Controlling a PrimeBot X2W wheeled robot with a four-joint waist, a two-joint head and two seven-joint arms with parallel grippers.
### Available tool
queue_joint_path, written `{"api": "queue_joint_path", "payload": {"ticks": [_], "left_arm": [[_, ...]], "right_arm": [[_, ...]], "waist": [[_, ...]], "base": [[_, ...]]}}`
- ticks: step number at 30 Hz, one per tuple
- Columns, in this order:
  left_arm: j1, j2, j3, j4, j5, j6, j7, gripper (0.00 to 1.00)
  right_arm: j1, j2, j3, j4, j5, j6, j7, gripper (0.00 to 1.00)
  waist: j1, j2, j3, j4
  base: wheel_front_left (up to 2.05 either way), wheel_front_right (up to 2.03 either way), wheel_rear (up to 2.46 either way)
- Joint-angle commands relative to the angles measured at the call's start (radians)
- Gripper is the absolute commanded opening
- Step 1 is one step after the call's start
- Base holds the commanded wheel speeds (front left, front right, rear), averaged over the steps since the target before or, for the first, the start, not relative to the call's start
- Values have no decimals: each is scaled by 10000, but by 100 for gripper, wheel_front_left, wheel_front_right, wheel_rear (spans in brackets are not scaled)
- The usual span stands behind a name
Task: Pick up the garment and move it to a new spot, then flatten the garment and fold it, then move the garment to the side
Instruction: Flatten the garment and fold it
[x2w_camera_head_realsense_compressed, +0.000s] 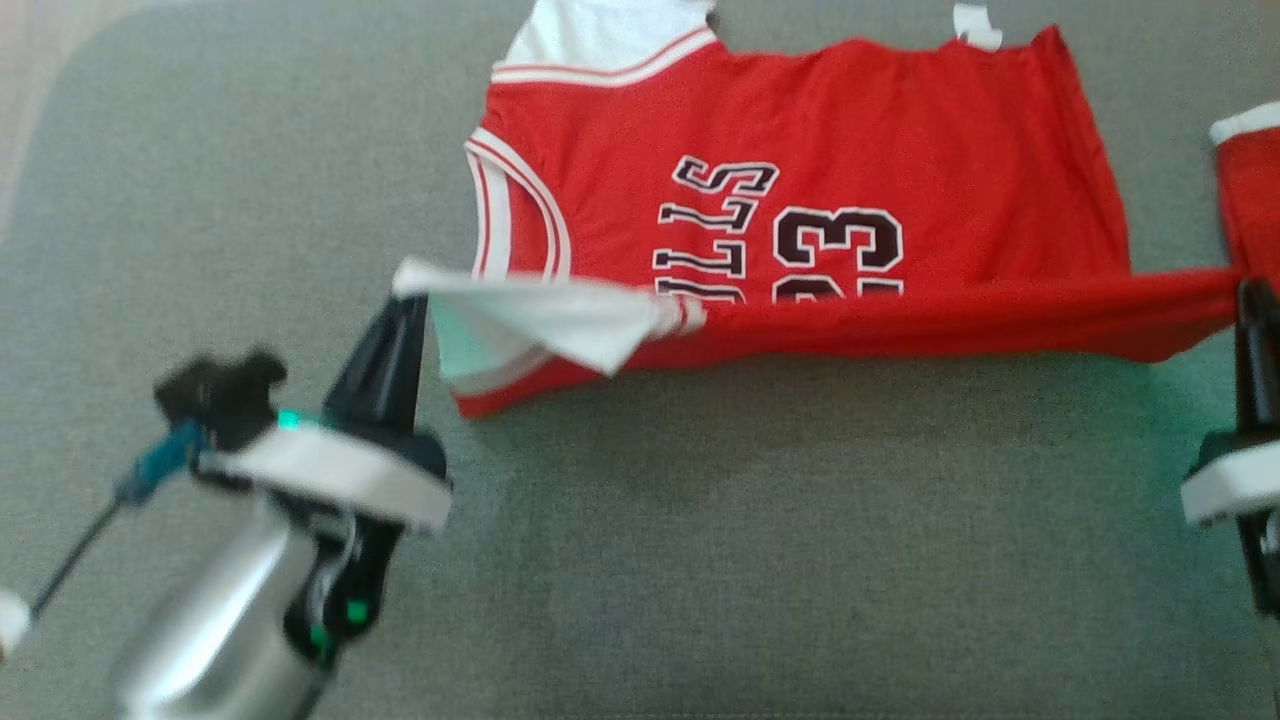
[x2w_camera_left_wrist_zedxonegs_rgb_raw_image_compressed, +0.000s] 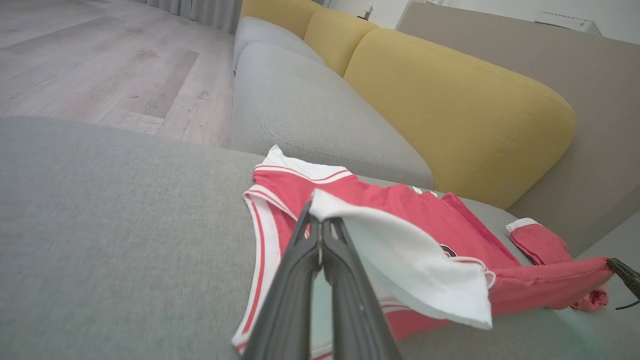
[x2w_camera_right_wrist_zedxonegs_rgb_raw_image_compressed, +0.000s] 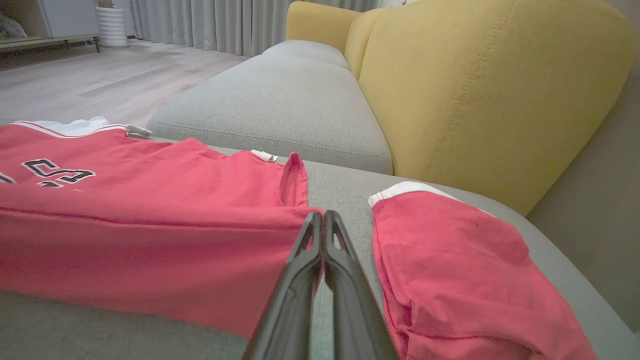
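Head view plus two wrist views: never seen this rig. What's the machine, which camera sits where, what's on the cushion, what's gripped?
A two-armed robot. One picture is from a head camera looking down; the other two are from a camera on each wrist, looking along that arm's fingers. A red jersey lies on a grey cushion, with another red cloth beside it on the robot's right. The left gripper is shut on the jersey's white shoulder panel, the right gripper on its red hem corner; the near edge is lifted, stretched between them.
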Motion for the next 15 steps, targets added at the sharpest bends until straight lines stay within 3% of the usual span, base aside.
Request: {"api": "queue_joint_path", "payload": {"ticks": [1, 15], "left_arm": [[-926, 65, 460, 102, 65, -191, 39, 0], [-4496, -626, 292, 3275, 720, -1406, -210, 0]], "right_arm": [[-439, -349, 165, -72, 17, 65, -143, 0], [-3008, -826, 1278, 2068, 45, 65, -615, 0]], "waist": [[-2, -1, 372, -43], [-2, -1, 1558, -81]], "base": [[0, 0, 0], [0, 0, 0]]}}
